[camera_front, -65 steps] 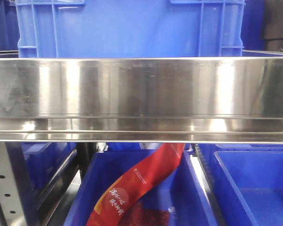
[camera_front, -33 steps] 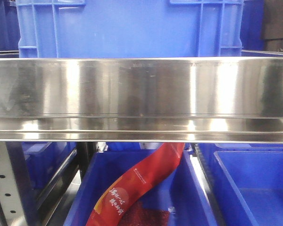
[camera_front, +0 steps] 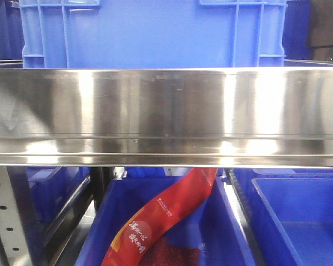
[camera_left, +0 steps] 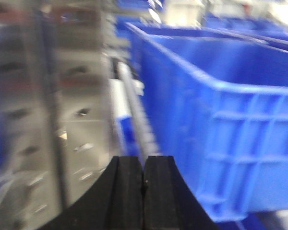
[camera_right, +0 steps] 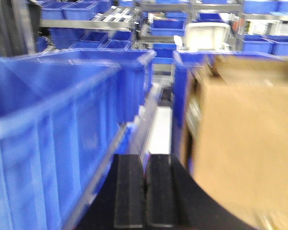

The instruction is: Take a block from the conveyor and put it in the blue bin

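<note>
Closest to me, the left gripper [camera_left: 143, 184] had its two black pads pressed flat together with nothing between them. Just past it stood a big blue bin [camera_left: 221, 120], ribbed on its side and open on top, off to the gripper's right; to the bin's left ran a pale roller rail [camera_left: 134, 112] and, further left, a blurred metal upright [camera_left: 48, 96].

The right gripper [camera_right: 145, 191] was likewise closed, its pads side by side with only a thin seam showing, and it held nothing. A large blue crate [camera_right: 53, 124] rose on one side of it and a brown cardboard box [camera_right: 245, 143] on the other, with a narrow pale gap running away between the two. Beyond the box sat a white tub [camera_right: 206, 34] and shelves of small blue trays [camera_right: 77, 10].

From the front, a wide stainless steel rail [camera_front: 166, 116] crossed the whole view. Below it lay a blue bin [camera_front: 222, 233] holding a red printed packet [camera_front: 166, 216], leaning against the bin's far edge. Behind the rail stood another blue crate [camera_front: 155, 33].

I could not see the block or the conveyor belt anywhere.
</note>
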{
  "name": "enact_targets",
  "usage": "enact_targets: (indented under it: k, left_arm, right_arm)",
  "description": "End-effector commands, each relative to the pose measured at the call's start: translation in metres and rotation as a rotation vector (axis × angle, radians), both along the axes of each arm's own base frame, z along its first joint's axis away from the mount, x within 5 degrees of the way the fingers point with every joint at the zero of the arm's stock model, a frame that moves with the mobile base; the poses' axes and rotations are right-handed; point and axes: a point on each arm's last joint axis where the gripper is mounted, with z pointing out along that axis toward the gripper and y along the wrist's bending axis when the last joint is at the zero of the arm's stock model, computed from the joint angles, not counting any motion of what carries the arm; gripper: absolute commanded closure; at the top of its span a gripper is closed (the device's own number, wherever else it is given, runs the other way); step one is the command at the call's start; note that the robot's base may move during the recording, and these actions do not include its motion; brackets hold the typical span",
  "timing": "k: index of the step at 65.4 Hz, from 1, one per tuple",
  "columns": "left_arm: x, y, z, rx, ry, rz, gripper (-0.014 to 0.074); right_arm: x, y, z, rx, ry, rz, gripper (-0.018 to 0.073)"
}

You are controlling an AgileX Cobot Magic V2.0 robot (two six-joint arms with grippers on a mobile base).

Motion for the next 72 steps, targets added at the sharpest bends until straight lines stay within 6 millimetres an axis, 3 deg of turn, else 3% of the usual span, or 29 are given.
enact_targets:
  k: [1, 11, 26, 53, 62, 72]
  left_arm:
    - [-0.016, 0.006, -0.005, -0.009, -0.065, 0.039, 0.0707]
    - [-0.037, 0.012, -0.012, -0.012, -0.131, 0.096, 0.0707]
    - [-0.059, 0.014, -0.006, -0.019, -0.242, 0.113, 0.0707]
    - [-0.064, 0.014, -0.004, -0.021, -0.269, 0.113, 0.0707]
    - [-0.064, 0.014, -0.004, -0.021, -0.269, 0.113, 0.0707]
    - [-0.064, 0.014, -0.004, -0.021, -0.269, 0.113, 0.0707]
  right_arm:
    - [-0.016, -0.003, -0.013, 0.005, -0.031, -0.011, 0.072]
    - [-0.04, -0.006, -0.024, 0.01, -0.074, -0.008, 0.072]
    - [-0.068, -0.009, -0.014, 0.026, -0.213, -0.007, 0.072]
    - [-0.074, -0.01, -0.011, 0.033, -0.271, -0.011, 0.072]
    - [-0.073, -0.01, -0.032, 0.03, -0.238, -0.013, 0.072]
    - [-0.081, -0.011, -0.074, 0.058, -0.21, -0.012, 0.072]
